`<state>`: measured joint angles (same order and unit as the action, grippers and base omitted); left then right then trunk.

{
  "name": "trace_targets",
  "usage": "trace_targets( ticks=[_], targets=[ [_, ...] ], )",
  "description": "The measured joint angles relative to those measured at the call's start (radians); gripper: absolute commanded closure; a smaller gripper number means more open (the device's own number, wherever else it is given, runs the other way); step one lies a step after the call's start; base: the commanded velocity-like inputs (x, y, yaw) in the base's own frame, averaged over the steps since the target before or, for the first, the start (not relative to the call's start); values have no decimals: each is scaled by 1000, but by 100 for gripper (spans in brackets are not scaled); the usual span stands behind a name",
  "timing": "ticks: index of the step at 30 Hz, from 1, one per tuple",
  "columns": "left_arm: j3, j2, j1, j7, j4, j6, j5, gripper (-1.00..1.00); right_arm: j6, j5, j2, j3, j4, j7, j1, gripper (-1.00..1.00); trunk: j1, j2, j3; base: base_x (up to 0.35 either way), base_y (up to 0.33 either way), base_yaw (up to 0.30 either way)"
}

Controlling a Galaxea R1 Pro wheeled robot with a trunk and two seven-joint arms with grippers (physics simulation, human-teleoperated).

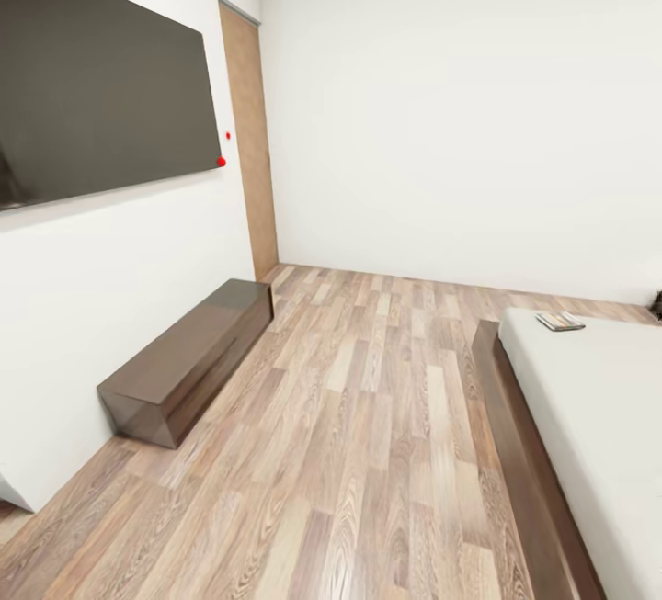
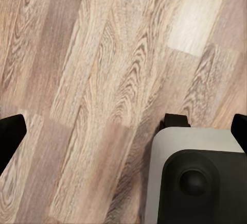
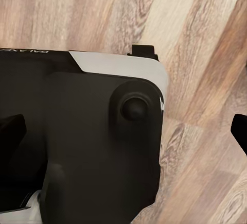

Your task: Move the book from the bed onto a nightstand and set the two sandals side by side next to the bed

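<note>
Near the far corner of the light-grey bed [image 1: 598, 416] lies the small, thin book [image 1: 560, 321], flat on the mattress, while our left gripper [image 2: 123, 131] and right gripper [image 3: 126, 128] hang spread above the wood-plank floor [image 1: 368, 416].

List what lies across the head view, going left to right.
Large dark wall-mounted screen → low dark brown glossy wood cabinet → brown wooden door → dark brown wood bed base → small thin book on the light-grey mattress.

Black-and-grey base [image 3: 103, 147], black claw fingertips [image 2: 10, 136]
</note>
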<state>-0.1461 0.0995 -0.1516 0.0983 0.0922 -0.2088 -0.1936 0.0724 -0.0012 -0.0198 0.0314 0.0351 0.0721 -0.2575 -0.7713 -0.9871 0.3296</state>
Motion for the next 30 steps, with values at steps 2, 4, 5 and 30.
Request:
trace_targets(
  ticks=[2, 4, 5, 30],
  targets=[
    [0, 0, 0, 0, 0, 0, 0, -100, 0, 0, 0, 0, 0, 0, 0, -100, 0, 0, 0, 310, 139, -272],
    [0, 0, 0, 0, 0, 0, 0, -100, 0, 0, 0, 0, 0, 0, 1, -100, 0, 0, 0, 310, 142, -273],
    [0, 0, 0, 0, 0, 0, 0, -100, 0, 0, 0, 0, 0, 0, 1, -100, 0, 0, 0, 310, 144, -273],
    [0, 0, 0, 0, 0, 0, 0, -100, 0, 0, 1, 0, 0, 0, 1, -100, 0, 0, 0, 310, 149, -95]
  ],
)
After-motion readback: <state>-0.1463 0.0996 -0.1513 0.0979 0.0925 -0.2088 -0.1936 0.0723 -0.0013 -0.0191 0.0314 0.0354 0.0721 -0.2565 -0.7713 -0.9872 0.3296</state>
